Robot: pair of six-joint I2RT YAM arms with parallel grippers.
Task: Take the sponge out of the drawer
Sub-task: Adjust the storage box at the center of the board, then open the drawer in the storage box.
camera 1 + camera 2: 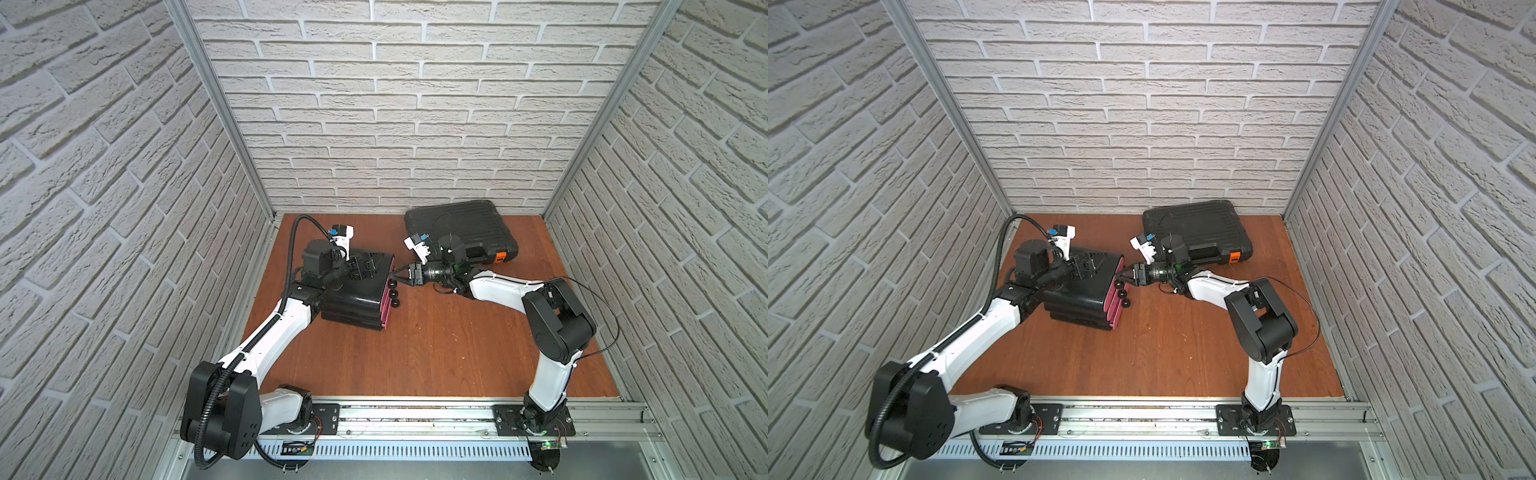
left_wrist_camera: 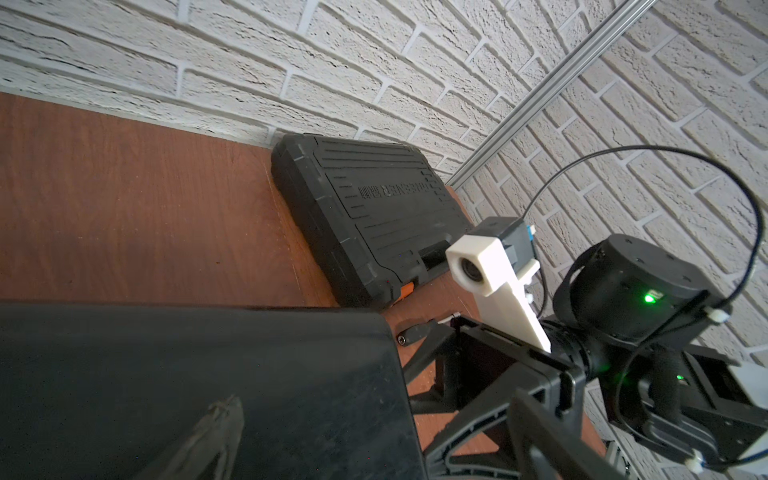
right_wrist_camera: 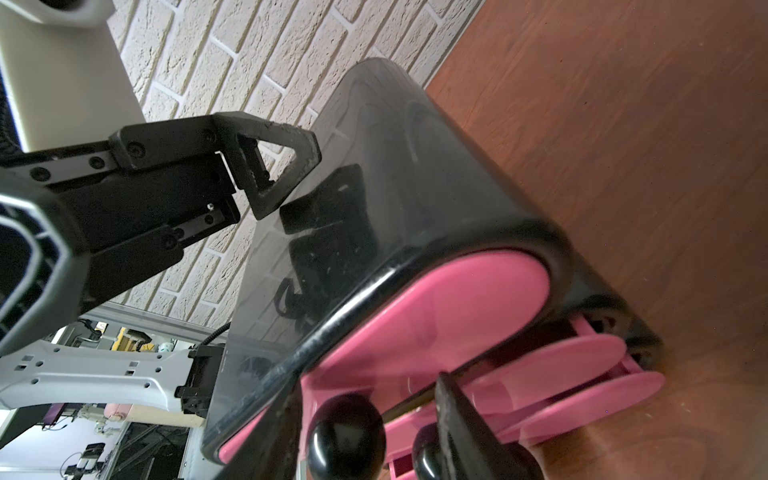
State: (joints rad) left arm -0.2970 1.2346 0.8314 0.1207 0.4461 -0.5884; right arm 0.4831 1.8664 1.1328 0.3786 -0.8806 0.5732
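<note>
Closest to the top camera was the silver rail (image 1: 415,415) that both arms stood on. Past it lay the brown table (image 1: 436,345). On the table, over by the left arm, sat a little black chest of drawers (image 1: 353,299). Its pink drawer fronts faced sideways, toward the right arm. Each front was a long flat oval, and its long way ran from the back wall toward the rail. Three round black knobs stuck out of the fronts in a row, pointing at the right arm.

The top drawer (image 3: 436,316) looked pushed in. The sponge could not be seen in any picture, so which way it pointed could not be told.

The right gripper (image 1: 395,279) lay flat and reached across to the top knob (image 3: 345,432). Its two fingers were apart, one on each side of that knob. In the right wrist view a bit of pink showed between the knob and one finger (image 3: 457,419), so the knob was not squeezed.

The left gripper (image 1: 368,268) was right at the black top of the chest, its fingers spread wide, holding nothing. Whether it touched the top could not be told.

A big black tool case (image 1: 461,228) with an orange latch (image 1: 501,257) lay flat by the back wall, apart from the chest.
</note>
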